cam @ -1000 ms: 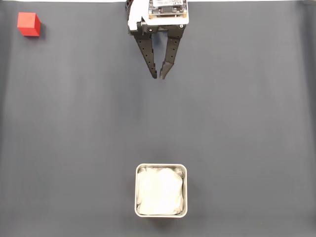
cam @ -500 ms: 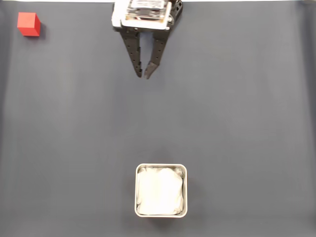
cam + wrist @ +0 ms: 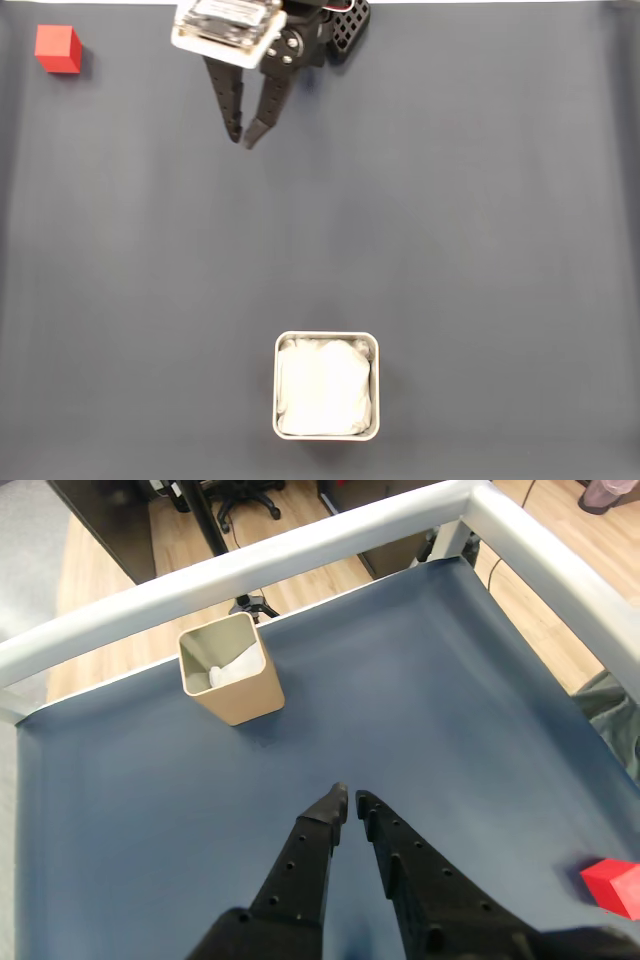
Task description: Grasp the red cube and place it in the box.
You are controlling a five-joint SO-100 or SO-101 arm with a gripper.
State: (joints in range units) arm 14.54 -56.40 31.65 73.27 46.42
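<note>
The red cube [image 3: 57,49] sits in the top left corner of the dark mat in the fixed view, and at the lower right edge of the wrist view [image 3: 618,885]. My gripper [image 3: 243,140] hangs at top centre-left, well to the right of the cube, fingers pointing down the picture. Its black fingers are nearly touching with nothing between them, and the wrist view shows the same gripper [image 3: 350,798]. The box [image 3: 277,385], beige with crumpled white cloth inside, stands at bottom centre. In the wrist view the box [image 3: 245,695] lies far ahead of the fingertips.
A white frame rail [image 3: 300,545] borders the mat's far and right edges in the wrist view. Beyond it are a wooden floor and a chair base [image 3: 240,495]. Open mat [image 3: 450,250] lies between gripper, cube and box.
My gripper has swung left toward the cube's side and turned slightly, still shut. The cube and the box have not moved.
</note>
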